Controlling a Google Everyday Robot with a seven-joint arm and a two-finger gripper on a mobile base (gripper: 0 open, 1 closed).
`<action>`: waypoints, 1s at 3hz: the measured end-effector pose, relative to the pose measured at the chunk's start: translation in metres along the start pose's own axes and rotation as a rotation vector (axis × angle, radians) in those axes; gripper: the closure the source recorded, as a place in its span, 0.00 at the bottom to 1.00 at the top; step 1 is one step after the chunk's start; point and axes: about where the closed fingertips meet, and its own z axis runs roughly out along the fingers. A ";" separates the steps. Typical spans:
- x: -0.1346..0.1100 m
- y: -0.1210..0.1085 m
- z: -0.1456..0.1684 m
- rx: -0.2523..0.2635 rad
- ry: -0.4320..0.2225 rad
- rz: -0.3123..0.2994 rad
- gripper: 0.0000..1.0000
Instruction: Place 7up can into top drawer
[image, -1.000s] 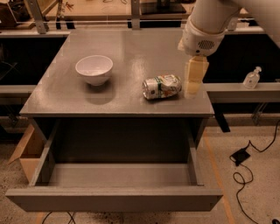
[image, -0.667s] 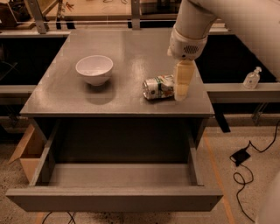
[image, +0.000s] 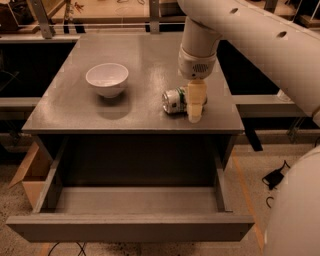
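The can lies on its side on the cabinet top, right of centre in the frame and not far from the front edge, with its length running left to right and its metal end facing left. The gripper hangs from the arm that comes in from the upper right, and it stands upright at the can's right end, covering that part of it; from this side I cannot tell whether the claw is released or clenched, nor whether it touches the can at all. The white bowl sits well apart, to the upper left of the can. The drawer is pulled wide open across the lower half of the frame, and nothing shows on its floor. The can is probably light, perhaps empty, and its thin wall already looks dented, so it will likely give under a hard squeeze; the smooth round side may also roll or slip away if it is nudged off centre. The safest hold seems to be across the middle of the body, with the squeeze at right angles to its length and no firmer than needed to lift it toward the drawer
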 end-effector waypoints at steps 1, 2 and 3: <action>-0.004 0.001 0.012 -0.026 0.003 -0.011 0.18; -0.005 0.001 0.015 -0.038 -0.004 -0.013 0.42; -0.005 0.002 0.012 -0.042 -0.018 -0.017 0.64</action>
